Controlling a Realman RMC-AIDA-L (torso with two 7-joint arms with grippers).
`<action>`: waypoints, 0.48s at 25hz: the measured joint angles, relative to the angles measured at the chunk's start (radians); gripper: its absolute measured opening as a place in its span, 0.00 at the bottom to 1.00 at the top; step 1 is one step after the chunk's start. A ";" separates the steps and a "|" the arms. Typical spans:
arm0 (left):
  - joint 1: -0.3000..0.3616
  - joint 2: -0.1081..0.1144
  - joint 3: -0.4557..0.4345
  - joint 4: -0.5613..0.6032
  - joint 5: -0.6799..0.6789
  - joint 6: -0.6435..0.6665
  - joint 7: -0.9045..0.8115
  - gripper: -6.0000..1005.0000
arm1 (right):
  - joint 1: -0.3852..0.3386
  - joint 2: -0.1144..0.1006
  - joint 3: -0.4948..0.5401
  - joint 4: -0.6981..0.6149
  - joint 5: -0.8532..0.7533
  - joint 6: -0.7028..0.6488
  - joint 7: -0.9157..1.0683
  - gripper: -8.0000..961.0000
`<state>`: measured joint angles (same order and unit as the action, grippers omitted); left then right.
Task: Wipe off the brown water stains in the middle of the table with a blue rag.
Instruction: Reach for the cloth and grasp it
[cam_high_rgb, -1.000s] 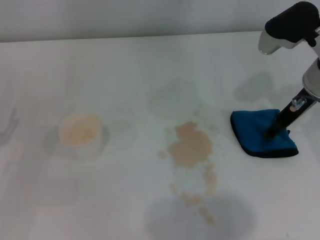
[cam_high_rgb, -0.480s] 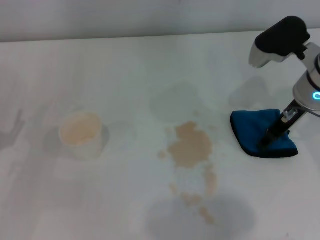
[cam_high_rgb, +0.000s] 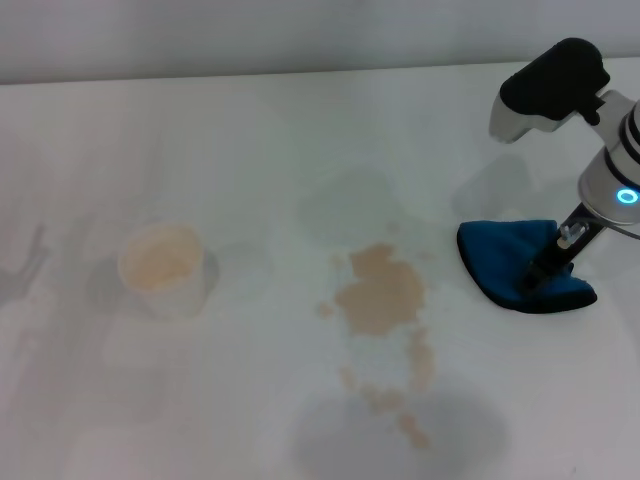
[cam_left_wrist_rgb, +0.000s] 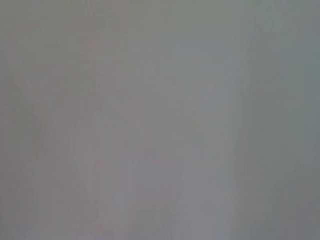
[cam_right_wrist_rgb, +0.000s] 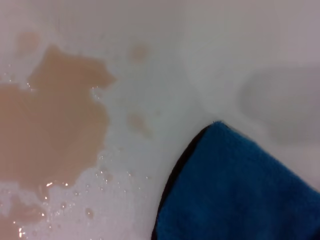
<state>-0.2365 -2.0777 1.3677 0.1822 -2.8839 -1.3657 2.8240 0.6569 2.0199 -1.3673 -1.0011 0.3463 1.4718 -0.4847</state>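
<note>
Keep the right gripper (cam_high_rgb: 532, 275) pressed down on the blue rag (cam_high_rgb: 515, 262), which lies right of the brown water stains (cam_high_rgb: 380, 295) on the surface (cam_high_rgb: 250, 150); I cannot tell its finger state. Drag toward the stains without lifting. The right wrist view shows wet beading; the head view adds a cup (cam_high_rgb: 163, 268) farther left.

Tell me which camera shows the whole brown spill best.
The head view: it takes in the brown water stains entire, main blotch plus trailing droplets, left of the blue rag under the right gripper. The right wrist view shows only part, close up. The left wrist view shows none.
</note>
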 joint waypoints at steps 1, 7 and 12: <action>0.000 0.000 -0.001 0.000 0.000 0.000 0.000 0.88 | 0.001 0.000 -0.004 0.003 0.000 0.000 0.000 0.67; -0.004 0.000 -0.005 0.001 -0.002 0.000 0.000 0.88 | 0.009 -0.001 -0.012 0.014 0.000 0.000 0.002 0.53; -0.009 0.001 -0.006 0.001 -0.004 0.010 0.000 0.88 | 0.019 0.000 -0.012 0.018 0.002 0.008 0.007 0.49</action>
<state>-0.2458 -2.0763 1.3617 0.1832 -2.8879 -1.3559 2.8240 0.6763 2.0201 -1.3798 -0.9827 0.3479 1.4799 -0.4774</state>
